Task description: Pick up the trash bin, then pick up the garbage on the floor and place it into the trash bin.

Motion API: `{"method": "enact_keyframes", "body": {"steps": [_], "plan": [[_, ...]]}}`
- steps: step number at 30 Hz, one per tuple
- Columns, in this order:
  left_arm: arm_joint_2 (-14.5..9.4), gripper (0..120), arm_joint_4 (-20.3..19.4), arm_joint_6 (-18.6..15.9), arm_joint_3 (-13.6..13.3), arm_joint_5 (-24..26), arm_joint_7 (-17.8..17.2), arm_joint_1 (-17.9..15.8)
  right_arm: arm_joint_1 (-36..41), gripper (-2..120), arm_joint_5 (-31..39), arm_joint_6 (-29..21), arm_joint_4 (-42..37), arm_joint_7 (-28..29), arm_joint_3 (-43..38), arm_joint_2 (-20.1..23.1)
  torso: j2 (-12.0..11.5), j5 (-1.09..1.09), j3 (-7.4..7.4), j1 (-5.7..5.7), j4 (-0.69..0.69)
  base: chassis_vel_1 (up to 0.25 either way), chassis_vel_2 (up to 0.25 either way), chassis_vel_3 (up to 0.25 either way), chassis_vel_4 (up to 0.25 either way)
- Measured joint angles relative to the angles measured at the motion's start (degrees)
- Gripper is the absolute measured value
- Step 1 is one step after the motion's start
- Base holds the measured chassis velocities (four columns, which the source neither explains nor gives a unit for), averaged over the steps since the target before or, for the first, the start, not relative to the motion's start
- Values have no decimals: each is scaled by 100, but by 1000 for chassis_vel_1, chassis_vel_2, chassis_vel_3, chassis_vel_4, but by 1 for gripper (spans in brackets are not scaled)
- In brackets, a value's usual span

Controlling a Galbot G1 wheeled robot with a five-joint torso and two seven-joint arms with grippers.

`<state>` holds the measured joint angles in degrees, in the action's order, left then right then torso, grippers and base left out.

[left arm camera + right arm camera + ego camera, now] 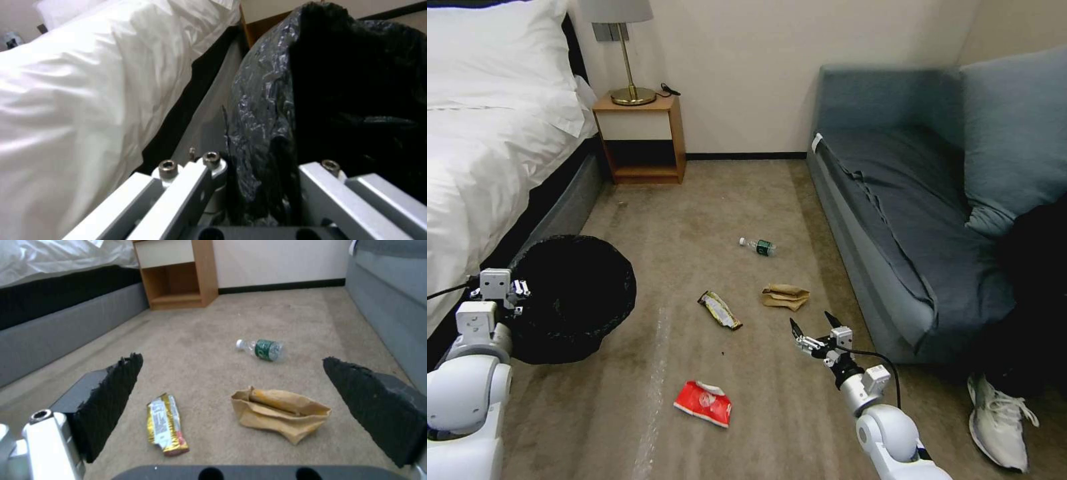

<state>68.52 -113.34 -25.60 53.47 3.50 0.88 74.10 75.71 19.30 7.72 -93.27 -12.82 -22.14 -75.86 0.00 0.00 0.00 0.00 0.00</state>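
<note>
The trash bin (570, 297), lined with a crinkly black bag (338, 100), hangs tilted above the carpet beside the bed. My left gripper (497, 288) is shut on its rim, and the bag's edge sits pinched between the fingers (311, 176). My right gripper (816, 325) is open, low over the carpet just short of the garbage. Ahead of it lie a crumpled brown paper bag (786, 297) (278, 410), a gold-brown bar wrapper (720, 310) (165, 425) and a small clear bottle with a green label (758, 247) (262, 349). A red-and-white snack packet (704, 402) lies nearer to me.
A white-sheeted bed (487, 147) runs along the left. A wooden nightstand (640, 137) with a lamp stands at the far wall. A grey sofa (907, 200) lines the right side. A person's white shoe (1002, 420) rests on the floor by the sofa.
</note>
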Motion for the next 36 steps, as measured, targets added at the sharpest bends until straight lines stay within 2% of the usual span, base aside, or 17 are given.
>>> {"method": "enact_keyframes", "body": {"steps": [29, 33, 36], "plan": [[1, 5, 164, 50, 32, 1, 1, -95, -278, 100, -112, 43, 334, 102, 370, 19, 0, 0, 0, 0, 0, -108, 111, 111, -110], [-22, 5, 187, 51, 33, 2, 1, -136, -338, 100, -90, -38, 351, 150, 520, 91, 0, 0, 0, 0, 0, -62, 67, 63, -68], [-80, 5, 209, 51, 39, 3, 8, -143, -428, 100, -31, -288, 351, 162, 781, 260, 0, 1, 0, 0, -1, 0, 0, 0, 0]]}}
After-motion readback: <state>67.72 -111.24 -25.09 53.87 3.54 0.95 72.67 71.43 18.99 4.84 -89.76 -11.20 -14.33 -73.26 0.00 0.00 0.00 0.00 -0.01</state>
